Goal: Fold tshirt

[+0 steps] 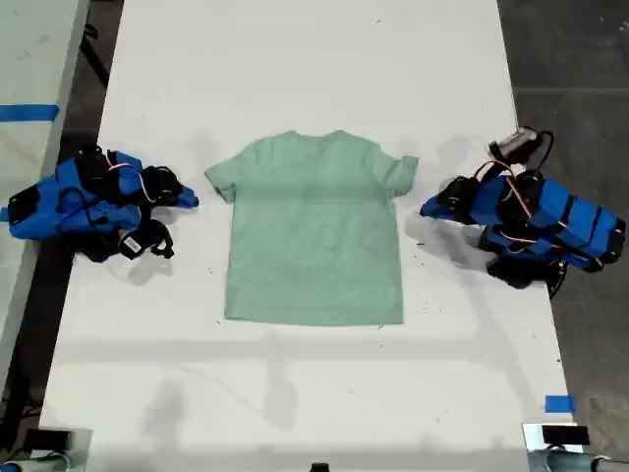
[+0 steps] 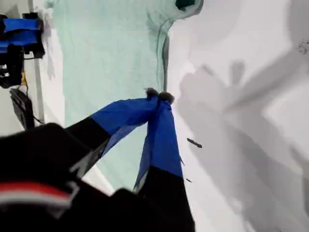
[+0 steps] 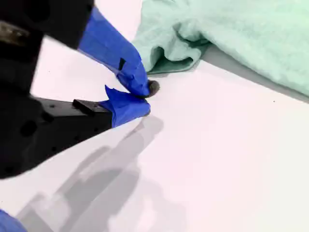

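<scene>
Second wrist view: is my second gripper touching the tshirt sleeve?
Apart. The second wrist view shows a thin strip of bare table between the shut tips of my second gripper and the tshirt sleeve.

One tshirt point(image 1: 314, 236), with two short sleeves, one of them just past the tips of my second gripper point(image 3: 144, 98). Two claws in all, counting my first gripper point(image 2: 158, 96) at the shirt's side edge. One white table point(image 1: 295, 59) beneath both claws. Two blue tape patches point(image 1: 558, 403), well apart from either claw.
</scene>
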Robot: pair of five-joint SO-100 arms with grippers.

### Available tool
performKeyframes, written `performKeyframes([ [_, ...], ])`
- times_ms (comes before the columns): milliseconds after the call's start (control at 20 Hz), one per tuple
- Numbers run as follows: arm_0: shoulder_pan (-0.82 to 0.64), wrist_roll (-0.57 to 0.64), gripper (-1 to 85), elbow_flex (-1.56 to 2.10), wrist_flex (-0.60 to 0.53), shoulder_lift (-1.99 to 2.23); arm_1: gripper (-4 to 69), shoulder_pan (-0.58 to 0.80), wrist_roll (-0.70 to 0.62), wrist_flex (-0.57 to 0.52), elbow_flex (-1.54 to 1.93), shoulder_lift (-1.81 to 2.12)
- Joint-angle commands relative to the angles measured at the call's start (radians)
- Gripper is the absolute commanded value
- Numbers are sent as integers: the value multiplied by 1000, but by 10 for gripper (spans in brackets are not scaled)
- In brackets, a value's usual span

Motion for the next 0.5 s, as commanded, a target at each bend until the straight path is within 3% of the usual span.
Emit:
performKeyframes([
  [0,-9,-12,0,-12,3,-5,-20,-11,-14,-31,-18,6],
  [450,-20,-14,0,-21,2,-8,-20,-8,-41,-28,-23,6],
])
